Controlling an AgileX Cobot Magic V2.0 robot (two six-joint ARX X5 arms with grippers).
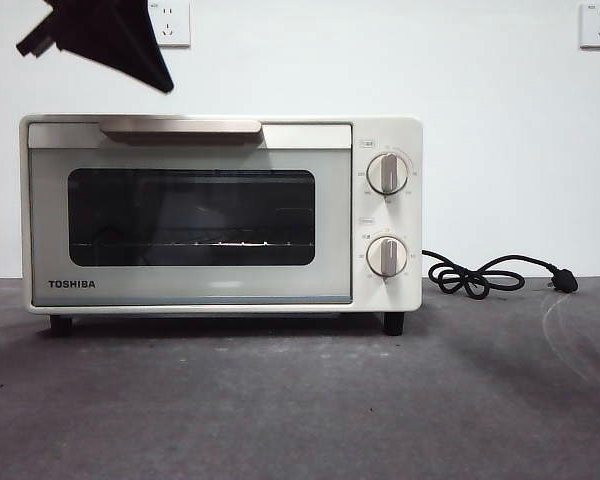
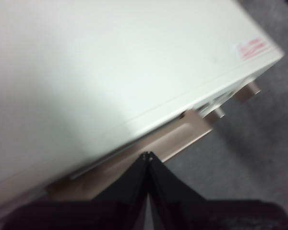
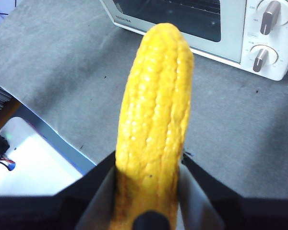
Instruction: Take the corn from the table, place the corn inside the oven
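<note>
A: Which step is in hand?

B: The carry looks done and the door is next. The right gripper (image 3: 149,167) has its jaws clamped on the corn (image 3: 156,115), which it holds clear above the table (image 3: 62,72), in front of the oven (image 3: 230,33). The corn does not show in the front view, so it is off the table in front of the oven.

A: And the other arm?

B: The left gripper (image 2: 148,155) hangs over the oven's top, its jaws pressed together at the tips, just above the beige handle (image 2: 182,134). That wrist picture is blurred, so whether the tips touch the handle cannot be told. In the front view it is the dark shape at the top left (image 1: 110,35).

A: Is the door open?

B: No, it sits shut, the handle (image 1: 180,125) level along the top edge.

A: So the next move?

B: Probably the left gripper must hook or grasp the handle and swing the door down, with the right holding the corn back until the opening is free.
</note>
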